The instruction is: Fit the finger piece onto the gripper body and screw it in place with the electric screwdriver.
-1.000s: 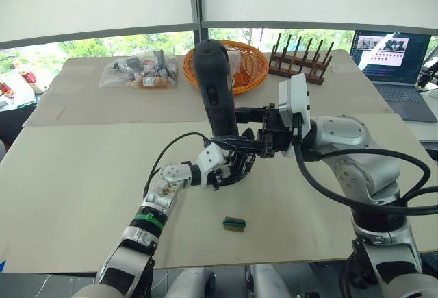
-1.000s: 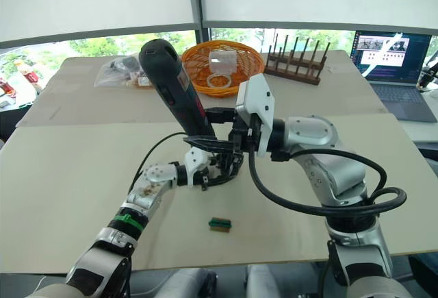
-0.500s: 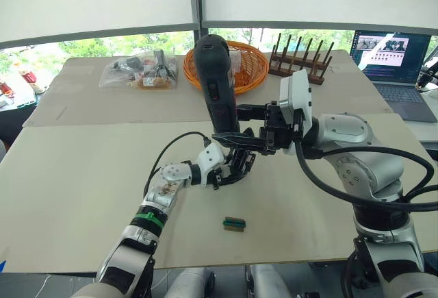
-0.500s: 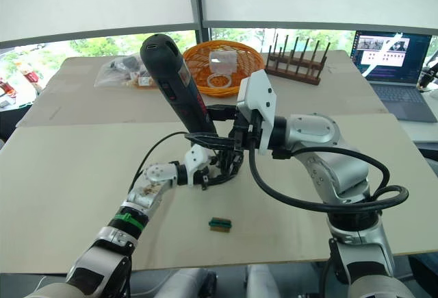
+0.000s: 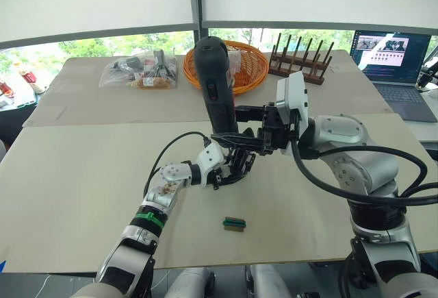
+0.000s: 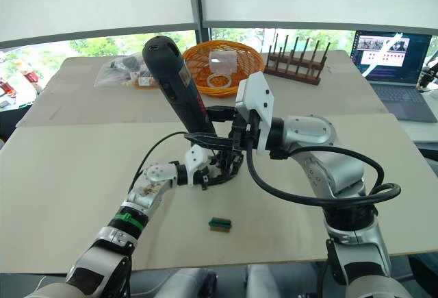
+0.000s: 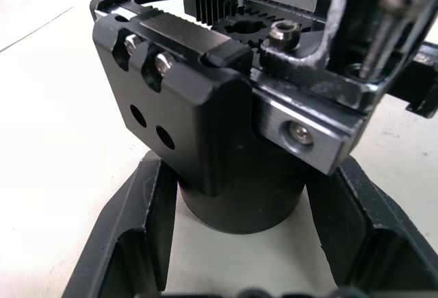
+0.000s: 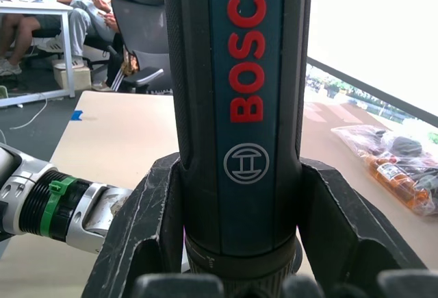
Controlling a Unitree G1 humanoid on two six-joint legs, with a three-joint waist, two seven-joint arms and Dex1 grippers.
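Observation:
My left gripper is shut on the gripper body and holds it just above the table. Its fingers clamp the body's round base from both sides. My right gripper is shut on the electric screwdriver, a thick black cylinder with red lettering. The screwdriver stands nearly upright over the body, its top leaning slightly away. Its lower end is hidden among the black parts. I cannot tell the finger piece apart from the body's linkage.
A small green-and-brown block lies on the table in front of the grippers. Further back are an orange basket, a wooden rack, a plastic bag of items and a laptop at far right.
The screwdriver's top has shifted very slightly toward upright in my right gripper. Both grips and the gripper body stay as they were.

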